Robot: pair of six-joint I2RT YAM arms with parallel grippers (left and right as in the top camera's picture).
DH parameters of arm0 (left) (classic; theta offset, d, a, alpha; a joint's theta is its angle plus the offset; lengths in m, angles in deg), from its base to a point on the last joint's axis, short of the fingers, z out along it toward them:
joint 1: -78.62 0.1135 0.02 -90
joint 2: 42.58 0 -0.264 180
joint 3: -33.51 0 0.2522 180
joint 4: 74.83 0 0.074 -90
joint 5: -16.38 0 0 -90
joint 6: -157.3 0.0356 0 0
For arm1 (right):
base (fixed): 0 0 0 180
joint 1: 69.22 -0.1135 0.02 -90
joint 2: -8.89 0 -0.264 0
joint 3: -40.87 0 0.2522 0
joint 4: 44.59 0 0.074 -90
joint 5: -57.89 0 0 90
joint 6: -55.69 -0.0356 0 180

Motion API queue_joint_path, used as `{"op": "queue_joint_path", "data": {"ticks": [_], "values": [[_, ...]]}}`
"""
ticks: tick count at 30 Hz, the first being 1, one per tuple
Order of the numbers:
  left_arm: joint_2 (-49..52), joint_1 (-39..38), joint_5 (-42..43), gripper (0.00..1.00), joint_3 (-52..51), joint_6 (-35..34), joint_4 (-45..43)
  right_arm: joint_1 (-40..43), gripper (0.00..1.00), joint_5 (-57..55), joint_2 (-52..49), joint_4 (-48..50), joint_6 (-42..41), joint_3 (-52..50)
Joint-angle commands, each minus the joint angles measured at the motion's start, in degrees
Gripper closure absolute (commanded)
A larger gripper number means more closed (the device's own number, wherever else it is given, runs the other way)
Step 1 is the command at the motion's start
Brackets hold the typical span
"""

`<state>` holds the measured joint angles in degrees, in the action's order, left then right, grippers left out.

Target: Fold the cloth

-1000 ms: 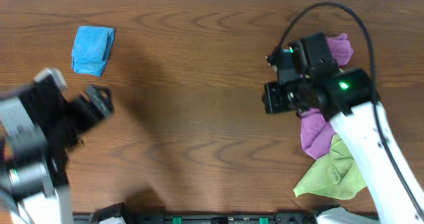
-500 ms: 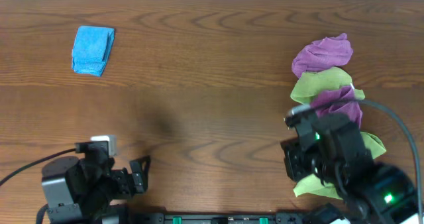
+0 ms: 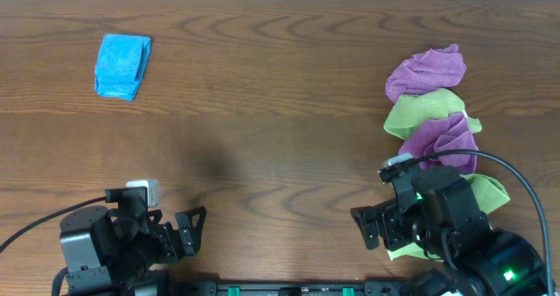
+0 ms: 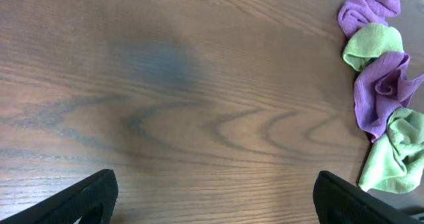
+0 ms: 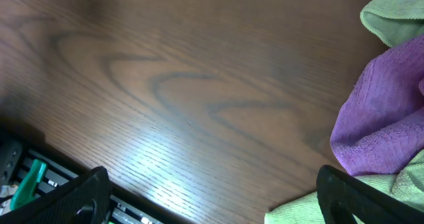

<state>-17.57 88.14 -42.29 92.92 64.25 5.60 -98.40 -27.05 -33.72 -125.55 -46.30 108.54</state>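
Wooden table (image 3: 280, 95) — blue cloth (image 3: 122, 66) lies folded; left pincer (image 3: 193, 229) and right pincer (image 3: 364, 229) both gape empty.

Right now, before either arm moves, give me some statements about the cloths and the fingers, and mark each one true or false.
1. The blue cloth lies folded at the far left of the table. True.
2. The pile of purple and green cloths sits on the right side. True.
3. The right fingers grip a cloth from the pile. False: they stand open and hold nothing, with the pile just beside them.
4. The left fingers rest on the blue cloth. False: they are open near the front edge, well apart from it.
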Motion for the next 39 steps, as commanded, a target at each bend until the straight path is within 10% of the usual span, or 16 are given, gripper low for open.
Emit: {"op": "queue_joint_path", "data": {"ticks": [1, 14, 26, 39], "values": [[-0.3, -0.3, 0.6, 0.05, 0.0, -0.8, 0.0, -0.6, 0.01, -0.6, 0.2, 0.1, -0.8, -0.1], [-0.7, -0.6, -4.2, 0.05, 0.0, -0.8, -0.6, -0.6, 0.01, -0.6, 0.2, 0.1, -0.8, -0.1], [-10.8, -4.7, -9.5, 0.05, -15.3, 11.2, -32.1, -0.6, 0.01, -0.6, 0.2, 0.1, -0.8, -0.1], [-16.4, -4.7, -12.5, 0.04, -33.4, 9.2, -40.6, -0.6, 0.01, -0.6, 0.2, 0.1, -0.8, -0.1]]}}
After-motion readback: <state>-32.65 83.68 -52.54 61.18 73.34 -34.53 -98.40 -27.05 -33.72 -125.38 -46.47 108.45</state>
